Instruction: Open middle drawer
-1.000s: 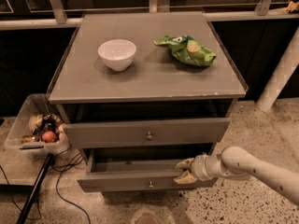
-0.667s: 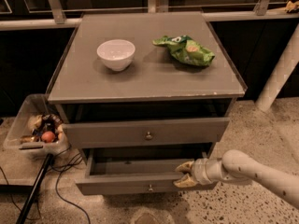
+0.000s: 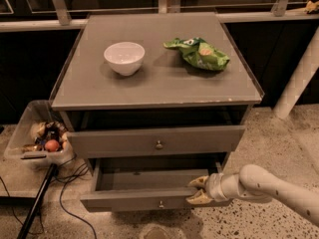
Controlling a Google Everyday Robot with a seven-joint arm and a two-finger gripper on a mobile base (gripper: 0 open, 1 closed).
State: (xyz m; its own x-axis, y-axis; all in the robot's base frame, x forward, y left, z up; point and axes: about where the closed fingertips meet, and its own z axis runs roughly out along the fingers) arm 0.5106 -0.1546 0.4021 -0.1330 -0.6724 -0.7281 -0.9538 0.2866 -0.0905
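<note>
The grey cabinet (image 3: 149,83) has its drawers pulled out by different amounts. The middle drawer (image 3: 134,199), with a small round knob (image 3: 161,203), stands well out, and its empty inside shows. My gripper (image 3: 198,190) is at the right end of that drawer's front board. One finger (image 3: 198,181) is inside the drawer and the other (image 3: 197,199) is outside, closed on the board. The drawer above (image 3: 155,141) is out a little. The lowest drawer is hidden under the middle one.
A white bowl (image 3: 124,57) and a green chip bag (image 3: 198,53) lie on the cabinet top. A clear bin of snacks (image 3: 37,141) stands on the floor at the left, with cables and a black pole (image 3: 37,203) beside it. A white post (image 3: 299,78) stands at the right.
The middle drawer has come out a little further toward the camera, and my gripper has moved with its front board. The bowl and bag have not moved on the top.
</note>
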